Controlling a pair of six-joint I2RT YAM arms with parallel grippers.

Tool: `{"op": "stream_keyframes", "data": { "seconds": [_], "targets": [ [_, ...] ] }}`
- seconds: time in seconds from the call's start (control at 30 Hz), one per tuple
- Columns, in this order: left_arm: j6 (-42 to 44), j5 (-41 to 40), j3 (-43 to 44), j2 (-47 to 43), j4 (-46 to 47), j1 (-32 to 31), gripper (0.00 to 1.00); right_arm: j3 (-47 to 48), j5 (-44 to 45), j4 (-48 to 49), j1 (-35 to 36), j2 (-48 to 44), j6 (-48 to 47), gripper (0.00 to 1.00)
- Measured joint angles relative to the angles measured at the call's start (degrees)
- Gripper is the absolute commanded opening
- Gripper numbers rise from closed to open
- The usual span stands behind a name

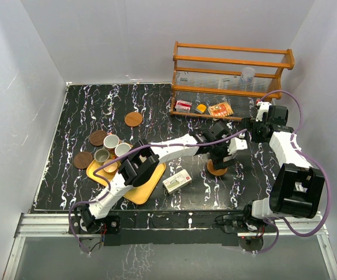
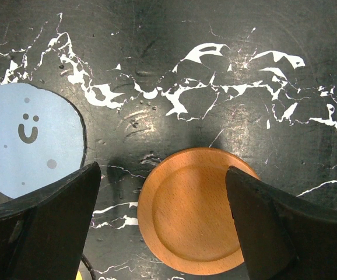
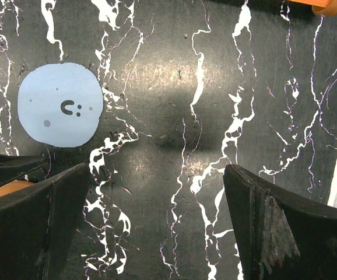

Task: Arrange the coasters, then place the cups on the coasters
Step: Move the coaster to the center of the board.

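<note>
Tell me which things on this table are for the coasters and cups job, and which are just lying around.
For the job: dark brown coasters, orange-brown coaster, blue coaster, cups.

Just lying about: yellow tray, small box, wooden rack, clear plastic cup, packets.

Orange-brown coaster (image 2: 186, 210) with its right rim behind a finger (image 2: 279, 233) of the left pincer (image 2: 162, 227), grey-blue coaster (image 2: 28, 140) cut by the left edge and partly under the other finger (image 2: 40, 227), yellow tray (image 1: 142, 195) half covered by the left arm (image 1: 168, 149), packets (image 1: 183, 105) on the rack (image 1: 232, 61), print too small to read.
</note>
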Motion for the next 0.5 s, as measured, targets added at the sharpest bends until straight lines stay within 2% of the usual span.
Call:
{"op": "stream_keyframes", "data": {
  "seconds": [0.27,0.5],
  "targets": [
    [-0.22,-0.39,0.48,-0.63,-4.02,-0.46,0.90,0.04,-0.28,-0.04,0.00,0.00,-0.02,0.98],
    [1.31,-2.10,-6.58,-5.62,-4.96,-0.66,0.92,0.04,-0.68,-0.04,0.00,0.00,-0.02,0.98]
  ]
}}
